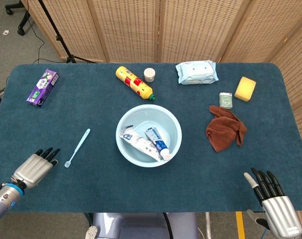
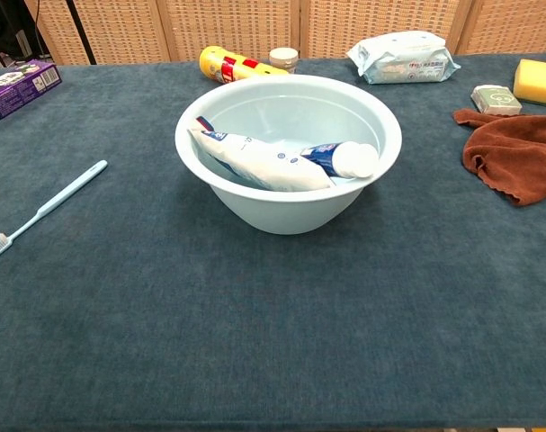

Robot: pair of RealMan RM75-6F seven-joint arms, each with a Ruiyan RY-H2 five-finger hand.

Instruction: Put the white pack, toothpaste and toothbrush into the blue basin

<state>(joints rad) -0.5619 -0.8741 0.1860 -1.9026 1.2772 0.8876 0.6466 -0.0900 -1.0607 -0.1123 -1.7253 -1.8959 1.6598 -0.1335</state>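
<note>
Toothpaste (image 1: 146,143): already lying inside the blue basin (image 1: 125,119), centre of the frame.
Toothbrush (image 1: 77,147): on the cloth, left of the basin, near the left hand (image 1: 35,167). Probably light, thin and stiff; best pinched at mid-handle.
White pack (image 1: 196,71): upper right of centre, far edge. Looks soft and crinkly; take it across the middle.
Left hand: released, holding nothing.
Right hand (image 1: 272,196): lower right corner, fingers extended, empty.
Writing: print on the toothpaste and pack is too small to read.
</note>
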